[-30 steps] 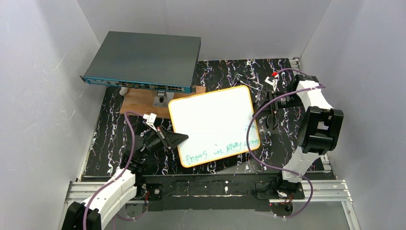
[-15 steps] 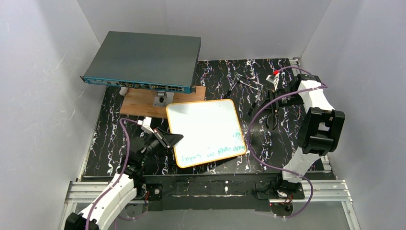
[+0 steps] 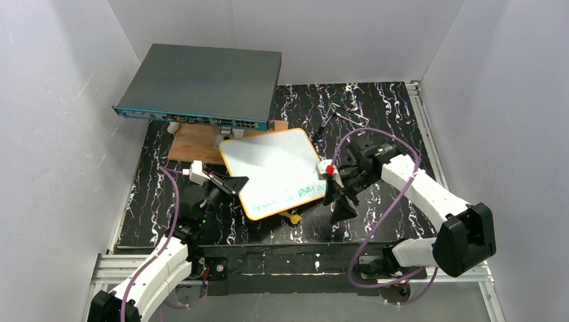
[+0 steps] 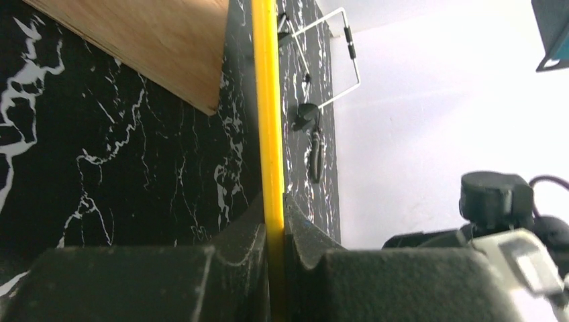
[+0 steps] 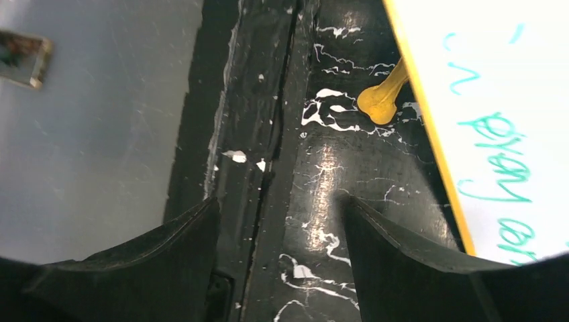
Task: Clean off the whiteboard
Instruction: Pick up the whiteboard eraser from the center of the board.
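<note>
2 hands were mine, and they stood on opposite sides of the whiteboard (image 3: 268, 164). My left hand (image 4: 272, 215) was clamped narrow on the board's yellow frame at its left edge, which ran edge-on between the fingers in that wrist's view. The board was held up over the middle of the worktop (image 3: 389, 114), its far-left corner over the wooden board (image 3: 194, 142). I judged its long axis to run left to right, angled a little away toward the right.

My right hand (image 3: 339, 194) stood wide with nothing between its fingers, just off the board's near-right corner and over bare worktop. The green writing (image 3: 288, 196) ran in 1 band along the near edge, and its right end was the part closest to that hand. So the marks lay to the left of my right hand, which was the nearer and the free one.

A yellow piece (image 5: 381, 100) with a knobbed end stuck out from under the near edge. I could not tell what it was. I saw no eraser or cloth in any view, so the wipe would need one first.
</note>
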Robot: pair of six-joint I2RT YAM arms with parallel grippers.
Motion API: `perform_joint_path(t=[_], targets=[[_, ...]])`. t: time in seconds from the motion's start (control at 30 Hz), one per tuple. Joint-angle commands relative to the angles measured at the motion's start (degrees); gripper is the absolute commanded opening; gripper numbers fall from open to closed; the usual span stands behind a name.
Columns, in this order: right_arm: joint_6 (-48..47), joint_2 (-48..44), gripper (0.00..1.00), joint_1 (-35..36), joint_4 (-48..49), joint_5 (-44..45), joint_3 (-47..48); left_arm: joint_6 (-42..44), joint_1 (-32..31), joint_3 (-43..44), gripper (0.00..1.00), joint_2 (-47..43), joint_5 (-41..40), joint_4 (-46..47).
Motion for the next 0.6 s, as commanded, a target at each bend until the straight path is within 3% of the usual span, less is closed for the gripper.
perform_joint_path(t=[0.0, 0.13, 0.27, 0.43, 0.57], targets=[[14.7, -1.8, 0.73, 9.5, 21.5, 10.7, -3.0, 3.1, 0.2, 3.7, 0.0, -0.6, -8.3, 2.0], [27.4, 0.4, 0.72, 21.0, 36.6, 21.0, -6.3, 5.0, 0.2, 2.8, 0.0, -0.9, -10.7, 1.6], [37.1, 5.7, 0.72, 28.9, 44.6, 31.5, -6.0, 7.4, 0.2, 2.3, 0.0, -1.3, -11.7, 1.0], [45.8, 12.4, 0.72, 33.0, 49.5, 42.7, -4.9, 9.9, 0.2, 0.8, 0.0, -2.5, -11.0, 1.7], [48.5, 14.0, 0.71, 33.8, 51.2, 44.9, -5.8, 11.4, 0.2, 0.2, 0.0, -2.0, -9.4, 2.5]])
